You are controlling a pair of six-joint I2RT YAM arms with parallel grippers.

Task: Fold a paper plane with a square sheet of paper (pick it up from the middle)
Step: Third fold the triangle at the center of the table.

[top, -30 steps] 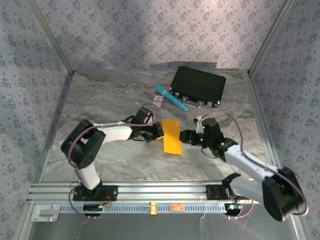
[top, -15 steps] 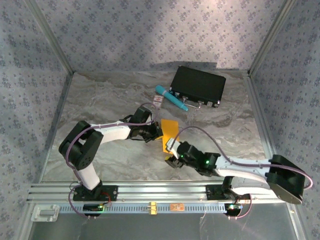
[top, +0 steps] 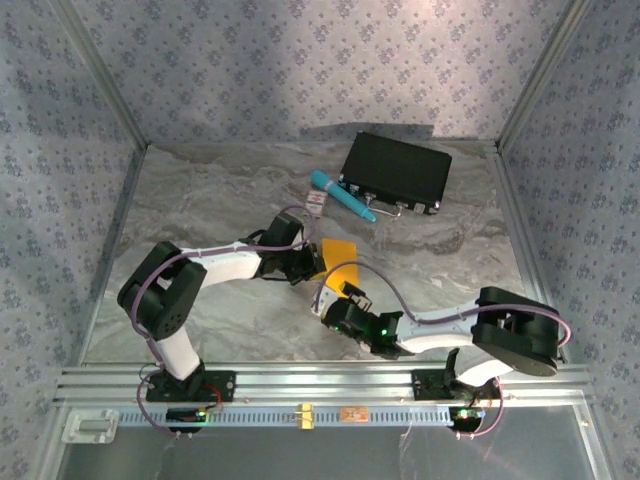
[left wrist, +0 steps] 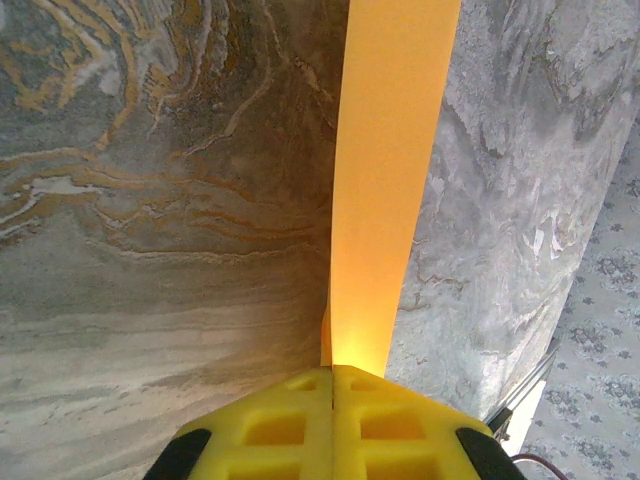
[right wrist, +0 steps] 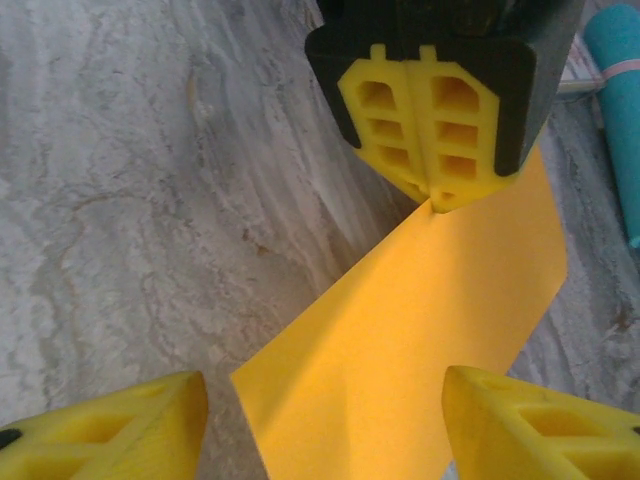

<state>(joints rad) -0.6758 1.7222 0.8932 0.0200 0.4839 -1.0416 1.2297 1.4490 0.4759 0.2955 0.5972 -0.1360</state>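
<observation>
Pretty early days on this one, by the look of it. The square sheet of paper is off the table, lifted by its left edge near the middle of the workspace. The left gripper is clamped tight on that edge, yellow pads pressed together with the paper pinched between them. The right gripper is low and close on the near side of the sheet with its jaws spread wide, one finger on either side of the loose end, holding nothing. So the pickup is done, but the actual folding looks barely started. There's no point, no wings, nothing dart-shaped, and no crease shows on the face the right wrist camera sees. The sheet could be doubled over, since from above it reads narrower than a square, but that's hard to call. The paper is thin, smooth, matte orange-yellow, and bows gently instead of hanging limp. The tabletop is a grey marbled pattern with a slight sheen. Further back sit a black case, boxy and hard-looking, a teal pen and a small white-and-red card, all well apart from the sheet.
</observation>
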